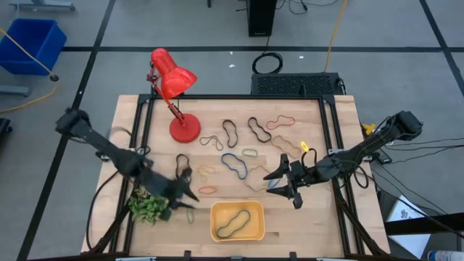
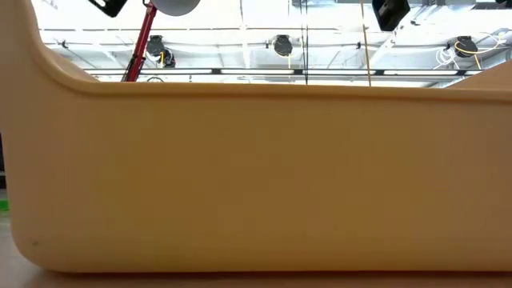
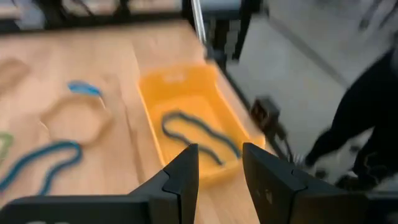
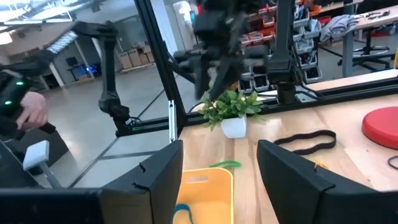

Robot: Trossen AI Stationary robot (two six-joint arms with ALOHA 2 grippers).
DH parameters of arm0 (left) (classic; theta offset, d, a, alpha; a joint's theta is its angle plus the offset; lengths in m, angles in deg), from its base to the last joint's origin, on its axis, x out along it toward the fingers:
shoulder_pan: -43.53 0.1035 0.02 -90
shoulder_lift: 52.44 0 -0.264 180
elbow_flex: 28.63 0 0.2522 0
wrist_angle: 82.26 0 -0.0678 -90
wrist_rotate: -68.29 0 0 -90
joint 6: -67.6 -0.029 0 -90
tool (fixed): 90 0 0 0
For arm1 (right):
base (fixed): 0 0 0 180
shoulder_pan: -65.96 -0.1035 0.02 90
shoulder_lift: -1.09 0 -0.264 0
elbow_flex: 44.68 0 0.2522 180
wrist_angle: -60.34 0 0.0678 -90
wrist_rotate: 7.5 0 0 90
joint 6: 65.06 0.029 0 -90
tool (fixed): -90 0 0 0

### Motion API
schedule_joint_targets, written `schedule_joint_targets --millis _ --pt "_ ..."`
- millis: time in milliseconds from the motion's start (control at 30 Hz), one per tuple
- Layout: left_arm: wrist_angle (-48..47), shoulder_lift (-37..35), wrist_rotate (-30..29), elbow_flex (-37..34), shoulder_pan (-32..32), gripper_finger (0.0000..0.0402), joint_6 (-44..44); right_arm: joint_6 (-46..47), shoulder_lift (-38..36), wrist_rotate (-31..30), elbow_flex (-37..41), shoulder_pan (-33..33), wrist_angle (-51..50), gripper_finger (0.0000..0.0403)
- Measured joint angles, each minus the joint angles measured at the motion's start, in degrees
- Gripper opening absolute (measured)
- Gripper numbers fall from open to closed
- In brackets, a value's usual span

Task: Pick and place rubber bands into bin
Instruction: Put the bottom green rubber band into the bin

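One dark rubber band [image 1: 233, 222] lay in my shallow orange-yellow plastic bin [image 1: 217, 230], many remained on the table; my left gripper [image 1: 190, 197] stood narrowly parted and empty, my right gripper [image 1: 281, 183] wide.

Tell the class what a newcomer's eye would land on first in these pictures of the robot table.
The bright red lamp at the table's far left stands out most. Next comes the orange-yellow bin at the near edge, with one dark rubber band lying in it, and the colourful rubber bands scattered over the middle of the wooden table. The left gripper hangs just left of the bin, above a small green plant.
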Motion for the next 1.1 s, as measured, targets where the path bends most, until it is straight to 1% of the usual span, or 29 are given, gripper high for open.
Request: schedule_joint_targets --millis 133,233,333,400,533,767,933,1100 --pt "-6.5 8.6 -5.0 4.5 -4.1 0.0129 3.0 -0.3 0.0 0.0 0.0 0.0 -0.3 0.0202" --pt "-12.8 14.1 -8.5 6.9 -5.5 0.0129 5.0 -0.5 0.0 0.0 0.0 0.0 -0.9 0.0201" --pt "-18.4 18.1 -9.0 8.7 -5.7 0.0129 7.3 -0.5 0.0 0.0 0.0 0.0 -1.2 0.0201" --pt "-21.4 20.5 -8.3 9.1 -5.3 0.0129 9.7 -0.5 0.0 0.0 0.0 0.0 -1.2 0.02" --pt "-24.0 23.4 -4.5 9.2 -4.2 0.0129 13.3 -0.5 0.0 0.1 0.0 0.0 -1.5 0.0198" --pt "-24.6 26.7 -3.3 9.2 -2.7 0.0129 13.2 -0.4 0.0 0.1 0.0 0.0 -2.5 0.0197" --pt "-24.5 29.1 0.3 9.1 -1.1 0.0129 13.8 -0.3 0.0 0.1 0.0 0.0 -2.5 0.0197" --pt "-25.1 32.2 1.5 9.1 -0.2 0.0129 15.0 -0.3 0.0 0.1 0.0 0.0 -2.7 0.0197"
